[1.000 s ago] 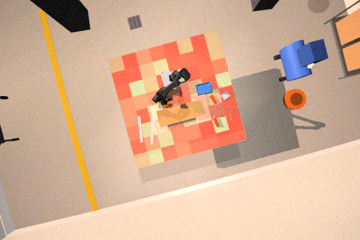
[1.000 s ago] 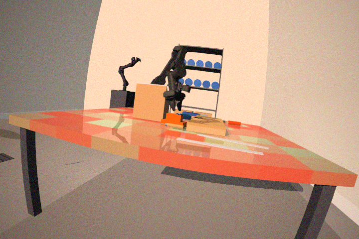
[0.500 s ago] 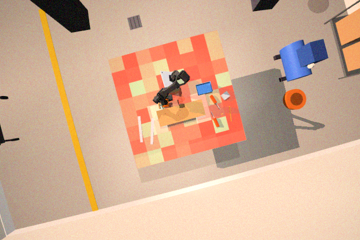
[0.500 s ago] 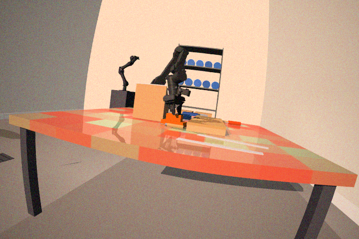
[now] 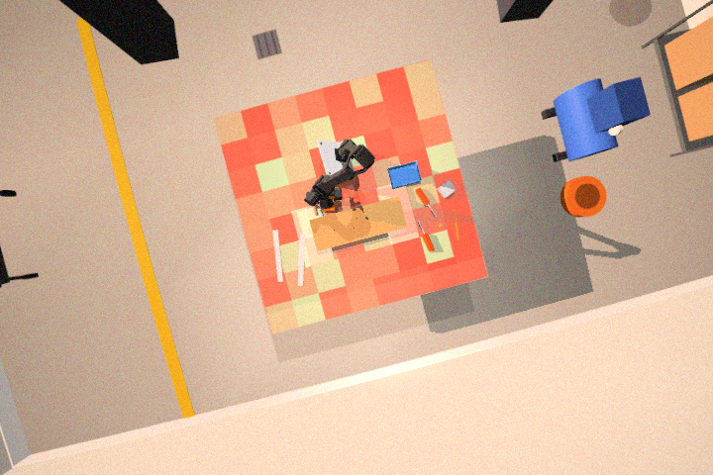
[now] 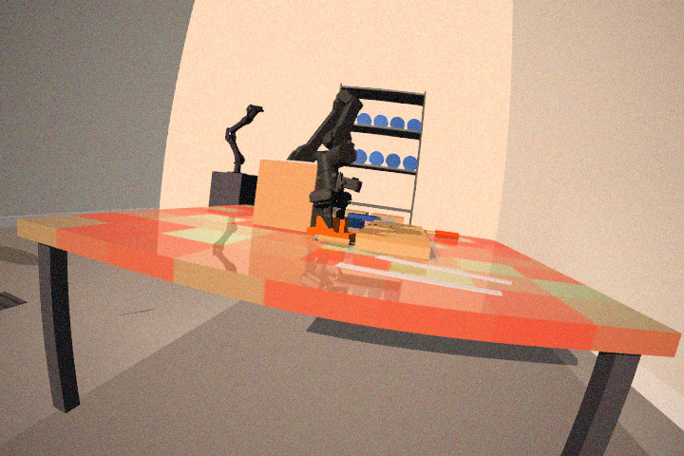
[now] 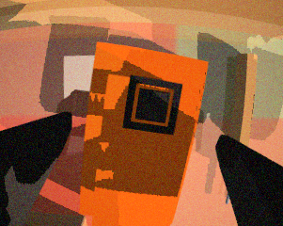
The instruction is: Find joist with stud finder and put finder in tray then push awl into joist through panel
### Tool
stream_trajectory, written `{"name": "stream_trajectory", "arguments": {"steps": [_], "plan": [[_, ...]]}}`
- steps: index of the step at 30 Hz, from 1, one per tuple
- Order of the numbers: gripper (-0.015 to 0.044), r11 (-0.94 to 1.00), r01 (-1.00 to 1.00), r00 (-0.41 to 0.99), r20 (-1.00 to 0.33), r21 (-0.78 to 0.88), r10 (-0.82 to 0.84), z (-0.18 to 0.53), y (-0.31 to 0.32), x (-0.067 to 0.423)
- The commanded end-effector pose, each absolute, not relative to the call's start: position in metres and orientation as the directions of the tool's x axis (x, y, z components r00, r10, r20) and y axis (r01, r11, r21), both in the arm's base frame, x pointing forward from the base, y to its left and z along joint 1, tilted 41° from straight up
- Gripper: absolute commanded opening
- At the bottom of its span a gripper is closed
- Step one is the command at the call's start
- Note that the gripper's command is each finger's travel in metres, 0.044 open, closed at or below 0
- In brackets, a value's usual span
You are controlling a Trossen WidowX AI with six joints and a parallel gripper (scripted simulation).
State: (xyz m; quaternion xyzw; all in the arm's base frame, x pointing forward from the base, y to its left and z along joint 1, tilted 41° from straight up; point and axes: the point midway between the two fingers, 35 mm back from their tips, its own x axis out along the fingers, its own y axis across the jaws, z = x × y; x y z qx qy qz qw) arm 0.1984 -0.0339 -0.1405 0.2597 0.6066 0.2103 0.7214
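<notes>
The orange stud finder (image 7: 141, 151) (image 5: 329, 210) (image 6: 329, 231), with a black square window, lies flat on the table by the left end of the wooden floor panel (image 5: 364, 227) (image 6: 393, 240). My gripper (image 7: 147, 131) (image 6: 332, 217) is open and empty. It hangs just above the stud finder, one finger on each side, touching nothing. A thin tool with a pale wooden handle (image 7: 249, 97) (image 6: 332, 240) lies beside the stud finder. Two orange-handled pointed tools (image 5: 423, 197) (image 5: 427, 240) lie right of the panel. The blue tray (image 5: 405, 174) (image 6: 360, 218) stands empty behind the panel.
A tall tan box (image 6: 283, 193) stands on the table left of the arm. Two white strips (image 5: 278, 254) (image 5: 300, 258) (image 6: 424, 276) lie left of the panel. A small grey block (image 5: 446, 189) and a thin orange stick (image 5: 456, 224) lie at the right.
</notes>
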Motion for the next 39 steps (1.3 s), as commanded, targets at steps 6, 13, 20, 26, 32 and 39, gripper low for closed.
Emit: {"name": "stream_trajectory", "arguments": {"steps": [6, 13, 20, 26, 32, 39], "plan": [[0.0348, 0.769, 0.019, 0.171, -0.760, 0.639, 0.627, -0.1434, -0.0283, 0.1949], [0.0301, 0.769, 0.019, 0.171, -0.760, 0.639, 0.627, -0.1434, -0.0283, 0.1949], [0.0255, 0.769, 0.019, 0.171, -0.760, 0.639, 0.627, -0.1434, -0.0283, 0.1949], [0.0215, 0.769, 0.019, 0.171, -0.760, 0.639, 0.627, -0.1434, -0.0283, 0.1949], [0.0175, 0.769, 0.019, 0.171, -0.760, 0.639, 0.627, -0.1434, -0.0283, 0.1949], [0.0030, 0.770, 0.020, 0.171, -0.761, 0.637, 0.626, -0.1350, -0.0382, 0.1987]]}}
